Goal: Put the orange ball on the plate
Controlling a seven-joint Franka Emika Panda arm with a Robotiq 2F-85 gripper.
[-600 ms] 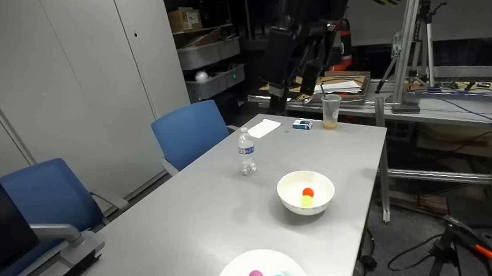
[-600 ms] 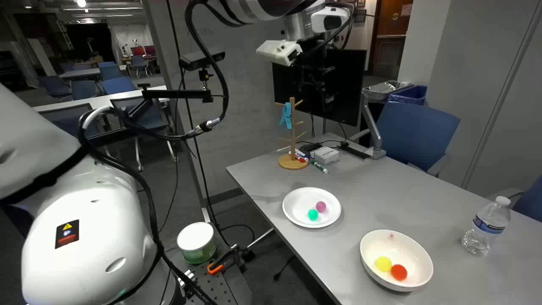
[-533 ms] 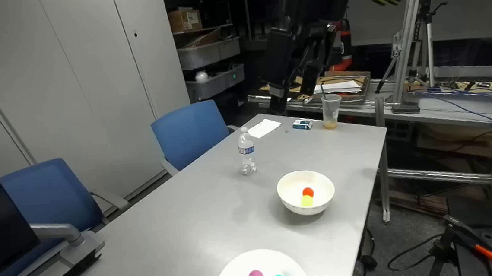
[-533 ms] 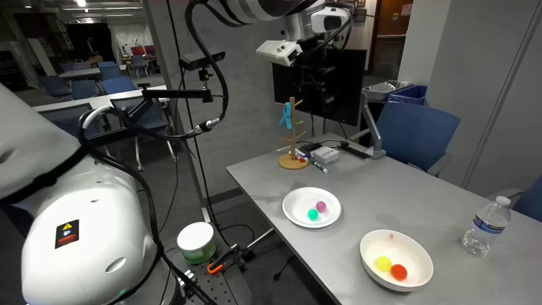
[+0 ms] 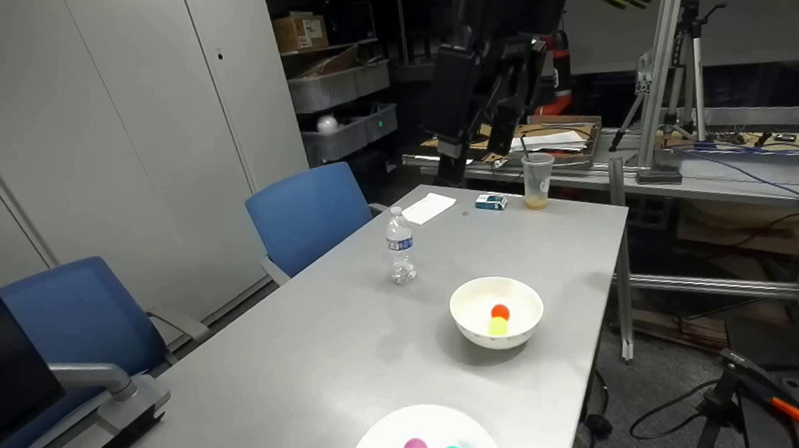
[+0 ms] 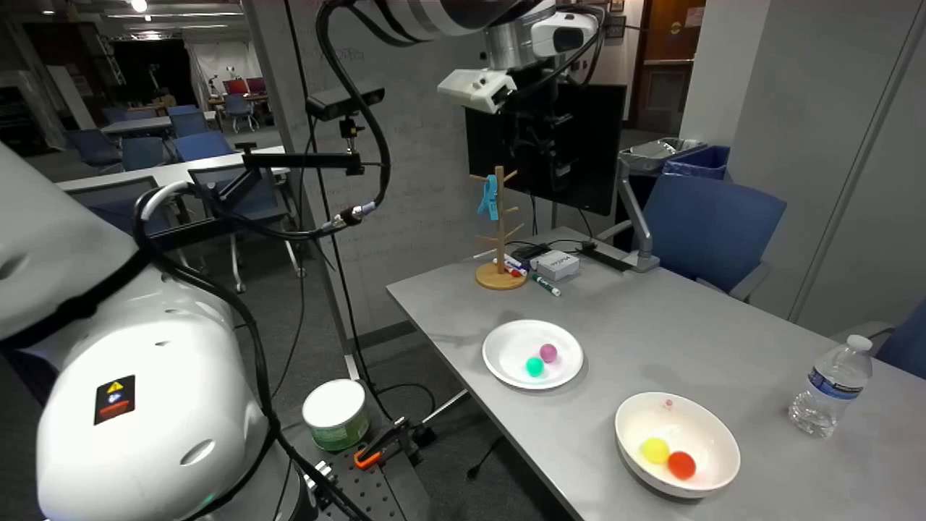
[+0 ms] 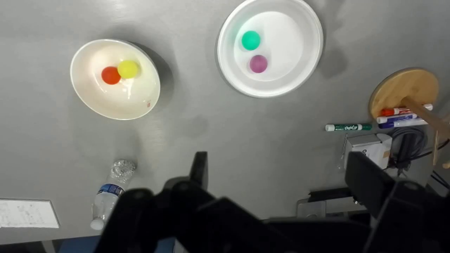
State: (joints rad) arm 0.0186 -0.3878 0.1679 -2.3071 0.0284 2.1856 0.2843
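The orange ball [image 7: 111, 75] lies inside the deep white bowl [image 7: 119, 109], touching or close beside a yellow ball [image 7: 128, 69]. It also shows in both exterior views [image 5: 500, 312] [image 6: 681, 465]. The flat white plate [image 7: 288, 82] holds a teal ball [image 7: 251, 40] and a pink ball [image 7: 258, 64]. The plate also shows in both exterior views [image 5: 380, 443] [image 6: 503, 362], cut off by the lower edge in one. My gripper [image 7: 280, 167] is open and empty, its fingers wide apart, high above the table. In an exterior view it [image 5: 477, 155] hangs well above the tabletop.
A water bottle [image 6: 832, 387] stands near the bowl. A wooden peg stand [image 6: 499, 239] with a blue clip, markers [image 7: 348, 127], a small white box [image 7: 369, 147] and a monitor [image 6: 597, 152] are beyond the plate. A cup [image 5: 538, 179] stands at the table's far end.
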